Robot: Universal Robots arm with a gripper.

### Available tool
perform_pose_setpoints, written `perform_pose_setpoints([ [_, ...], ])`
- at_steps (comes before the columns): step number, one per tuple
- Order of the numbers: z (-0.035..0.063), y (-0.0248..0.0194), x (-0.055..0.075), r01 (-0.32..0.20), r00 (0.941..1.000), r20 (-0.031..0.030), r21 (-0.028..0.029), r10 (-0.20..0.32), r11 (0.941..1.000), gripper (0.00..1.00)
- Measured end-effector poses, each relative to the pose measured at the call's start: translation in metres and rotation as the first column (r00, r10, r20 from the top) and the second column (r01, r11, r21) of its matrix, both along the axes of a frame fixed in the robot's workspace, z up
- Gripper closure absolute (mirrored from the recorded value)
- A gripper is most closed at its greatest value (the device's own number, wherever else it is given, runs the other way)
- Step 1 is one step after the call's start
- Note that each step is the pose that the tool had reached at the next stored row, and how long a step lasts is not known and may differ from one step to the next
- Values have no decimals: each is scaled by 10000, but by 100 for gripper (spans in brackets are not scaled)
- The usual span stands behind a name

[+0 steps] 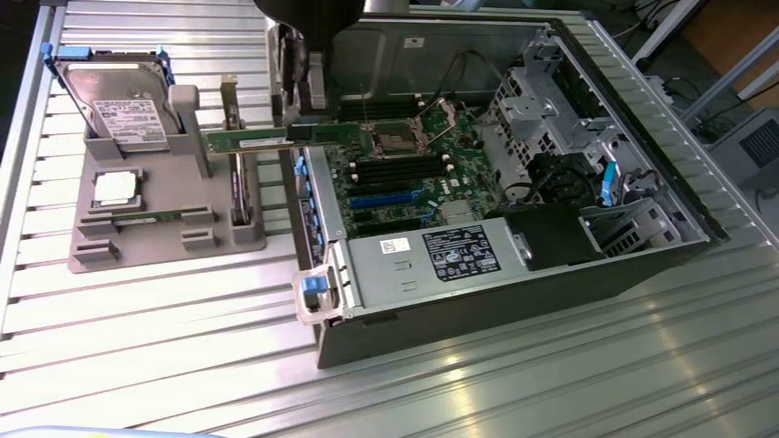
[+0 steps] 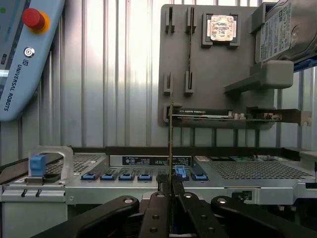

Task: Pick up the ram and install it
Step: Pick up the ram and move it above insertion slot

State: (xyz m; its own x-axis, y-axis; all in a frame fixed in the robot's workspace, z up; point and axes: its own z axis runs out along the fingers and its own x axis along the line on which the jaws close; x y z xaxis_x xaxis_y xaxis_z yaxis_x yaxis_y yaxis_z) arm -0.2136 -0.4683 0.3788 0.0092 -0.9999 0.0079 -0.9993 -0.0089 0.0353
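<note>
Exterior view: the end effector [image 1: 298, 130] is clamped narrowly on the ram [image 1: 250, 140], holding it level over the open computer case's [image 1: 487, 274] rim, partly over the case's interior and partly outside it.

Wrist view: the ram [image 2: 171, 139], seen edge-on, juts from the end effector [image 2: 171, 191] beyond the computer case's [image 2: 124, 181] wall.

Robot lab: open PC case [image 1: 512, 297], teach pendant [image 2: 25, 54].

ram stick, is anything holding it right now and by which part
The pincer is shut on the ram stick, clamped across its two flat faces, apparently near the middle of its length.
</note>
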Motion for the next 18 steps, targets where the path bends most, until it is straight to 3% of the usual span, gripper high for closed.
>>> perform_pose_setpoints([
  [18, -2, 0, 158, 0, 10000, 0, -30, 0, 10000, 87],
])
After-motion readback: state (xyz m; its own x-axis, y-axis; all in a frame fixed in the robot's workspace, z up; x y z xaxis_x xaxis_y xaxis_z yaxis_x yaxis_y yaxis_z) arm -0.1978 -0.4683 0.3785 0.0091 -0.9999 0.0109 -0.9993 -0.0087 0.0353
